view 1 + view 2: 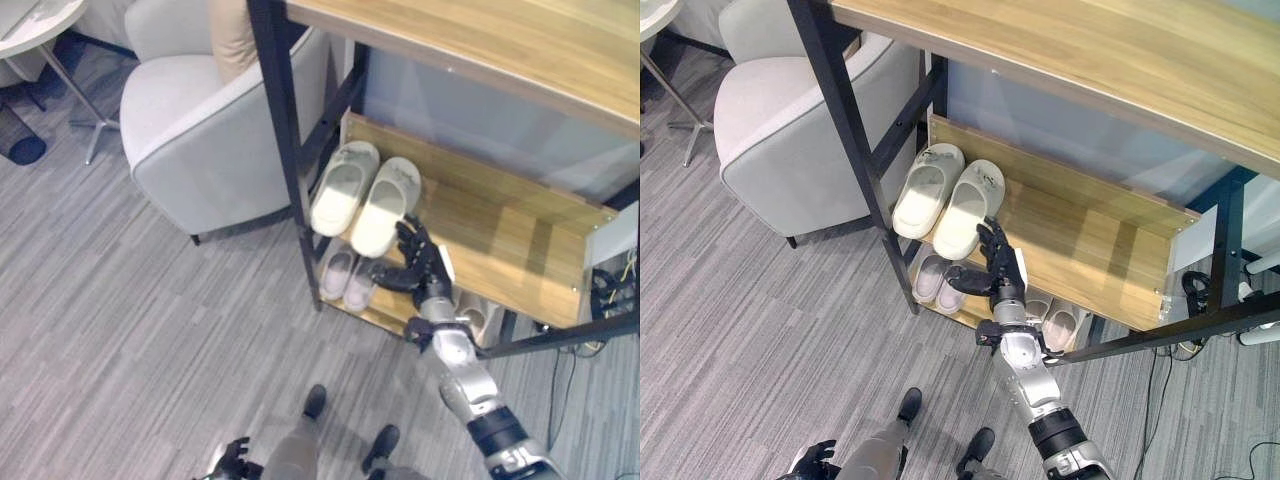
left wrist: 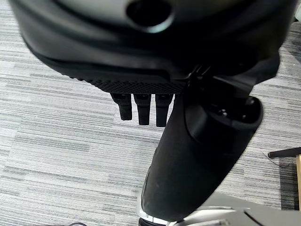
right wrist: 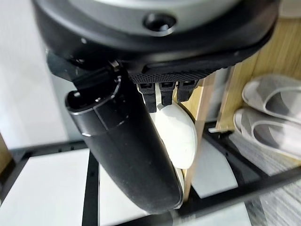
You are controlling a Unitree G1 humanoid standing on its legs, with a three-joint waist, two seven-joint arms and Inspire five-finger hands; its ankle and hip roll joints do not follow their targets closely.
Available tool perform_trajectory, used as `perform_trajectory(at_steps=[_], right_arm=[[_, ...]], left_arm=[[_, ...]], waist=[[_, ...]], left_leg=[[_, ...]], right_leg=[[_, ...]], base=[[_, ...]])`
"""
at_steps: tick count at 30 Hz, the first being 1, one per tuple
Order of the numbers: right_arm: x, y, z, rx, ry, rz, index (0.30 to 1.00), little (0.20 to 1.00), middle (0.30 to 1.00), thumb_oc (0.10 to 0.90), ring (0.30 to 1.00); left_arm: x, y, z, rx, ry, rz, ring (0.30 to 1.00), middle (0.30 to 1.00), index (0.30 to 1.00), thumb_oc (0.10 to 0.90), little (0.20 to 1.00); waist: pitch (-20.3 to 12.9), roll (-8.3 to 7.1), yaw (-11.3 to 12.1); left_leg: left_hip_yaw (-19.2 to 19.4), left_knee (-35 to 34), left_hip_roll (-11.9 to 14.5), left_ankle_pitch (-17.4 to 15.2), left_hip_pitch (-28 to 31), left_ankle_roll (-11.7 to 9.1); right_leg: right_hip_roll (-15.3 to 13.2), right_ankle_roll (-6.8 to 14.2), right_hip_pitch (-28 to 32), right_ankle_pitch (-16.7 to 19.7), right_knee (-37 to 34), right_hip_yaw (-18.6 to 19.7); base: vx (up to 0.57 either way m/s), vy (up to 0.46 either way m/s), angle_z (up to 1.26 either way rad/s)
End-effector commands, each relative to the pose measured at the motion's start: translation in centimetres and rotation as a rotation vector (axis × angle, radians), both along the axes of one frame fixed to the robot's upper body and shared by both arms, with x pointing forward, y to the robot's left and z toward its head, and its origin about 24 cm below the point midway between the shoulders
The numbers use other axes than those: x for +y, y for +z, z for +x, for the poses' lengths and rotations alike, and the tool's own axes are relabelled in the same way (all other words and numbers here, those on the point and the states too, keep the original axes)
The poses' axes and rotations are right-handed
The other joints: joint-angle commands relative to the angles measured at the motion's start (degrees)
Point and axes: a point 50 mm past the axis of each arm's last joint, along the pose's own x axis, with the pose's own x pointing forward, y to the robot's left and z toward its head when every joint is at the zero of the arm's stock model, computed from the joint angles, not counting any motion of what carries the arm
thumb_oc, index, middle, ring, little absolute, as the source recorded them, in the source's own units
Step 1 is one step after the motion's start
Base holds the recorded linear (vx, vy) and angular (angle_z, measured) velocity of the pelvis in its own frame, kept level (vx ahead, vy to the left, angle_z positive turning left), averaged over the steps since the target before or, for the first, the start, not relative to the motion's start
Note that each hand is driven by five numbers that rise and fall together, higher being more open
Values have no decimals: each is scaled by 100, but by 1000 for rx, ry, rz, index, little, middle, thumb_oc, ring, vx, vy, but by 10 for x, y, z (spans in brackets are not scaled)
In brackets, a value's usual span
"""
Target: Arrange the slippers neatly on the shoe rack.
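the shoe rack (image 1: 520, 235) is made of light wood and sits under a wooden table top (image 1: 480, 40) held up by black metal legs (image 1: 285, 130). two cream slippers (image 1: 365, 200) lie side by side on the upper shelf, at the end near 9 o'clock, with their toes pointing away toward 12 o'clock. they look lined up and touch each other along their sides. on the lower shelf, right under them, is a smaller pale pair (image 1: 345, 275), also side by side. more pale slippers (image 1: 1055, 320) lie on the lower shelf toward 3 o'clock, partly hidden behind the arm. the right hand (image 1: 420, 265) is held up just in front of the rack, close to the heel of the cream slipper on the 3 o'clock side. its fingers are straight and spread apart and point up toward 12 o'clock, and the thumb sticks out toward 9 o'clock. it holds nothing. i cannot tell if the fingertips touch the slipper. the left hand (image 1: 235, 460) is low down at 6 o'clock, over the grey striped floor (image 1: 120, 340), and in its own wrist view the fingers (image 2: 138, 110) hang straight and hold nothing. a light grey armchair (image 1: 200, 130) stands at 10 o'clock, just beside the rack.
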Motion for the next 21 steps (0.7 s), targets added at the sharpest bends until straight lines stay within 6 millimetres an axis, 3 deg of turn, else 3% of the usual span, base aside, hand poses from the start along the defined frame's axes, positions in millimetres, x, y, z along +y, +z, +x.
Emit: perform_trajectory(at_steps=[1,11,21], right_arm=[[14,47,4,-224,61,57,900,900,900,800,900],[-24,45,-5,-248,-33,-62,900,900,900,800,900],[-53,44,-42,-264,39,-119,900,900,900,800,900]], left_arm=[[-17,-5,-6,15,-8,-29,900,900,900,800,900],[-12,-9,-24,83,1,-29,900,900,900,800,900],[-13,-11,-29,101,-1,-55,900,900,900,800,900]], waist=[[-428,-117,-39],[-565,-146,-138],[-772,-43,-556]], left_leg=[[417,-263,187,-439,344,-134],[457,-263,208,-485,434,-150],[665,-263,225,-516,597,-166]], right_leg=[[-478,565,-124,-65,180,211],[-471,576,-32,-78,156,182],[-457,584,66,-69,121,375]], base=[[0,0,0],[0,0,0],[5,-4,-11]])
